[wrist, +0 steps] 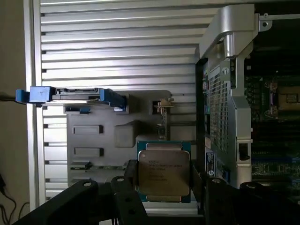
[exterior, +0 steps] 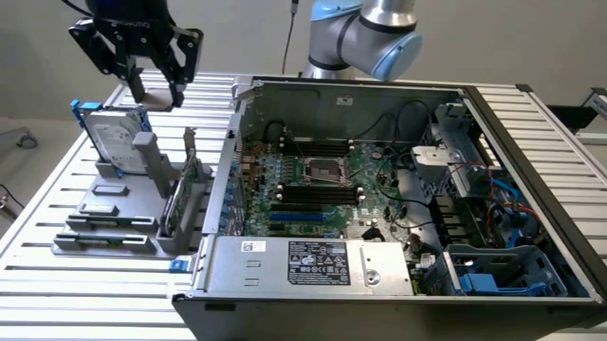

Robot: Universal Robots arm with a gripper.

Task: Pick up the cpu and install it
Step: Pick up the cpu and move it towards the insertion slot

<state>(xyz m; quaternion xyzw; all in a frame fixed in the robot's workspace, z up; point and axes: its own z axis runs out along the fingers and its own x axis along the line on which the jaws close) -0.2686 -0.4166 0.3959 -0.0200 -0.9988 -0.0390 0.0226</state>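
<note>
My gripper (exterior: 156, 98) hangs high over the exterior view's left side, above the grey parts holder (exterior: 114, 213). The jaws are shut on the cpu (exterior: 155, 94), a thin square chip held by its two side edges. The wrist view shows the cpu (wrist: 163, 171) flat with its silvery metal top facing the camera, between the black fingers (wrist: 129, 185). The chip is lifted clear of the holder (wrist: 93, 140). The motherboard's open cpu socket (exterior: 323, 170) lies inside the computer case, off to the exterior view's right of the gripper, and appears in the wrist view as the socket (wrist: 286, 98).
A silver hard drive (exterior: 114, 142) with blue rails stands upright in the holder just below the gripper. The open computer case (exterior: 379, 92) has a tall metal wall (exterior: 232, 142) between the holder and the motherboard. Black memory slots (exterior: 318, 195) flank the socket. Everything rests on a slatted metal table (exterior: 57, 177).
</note>
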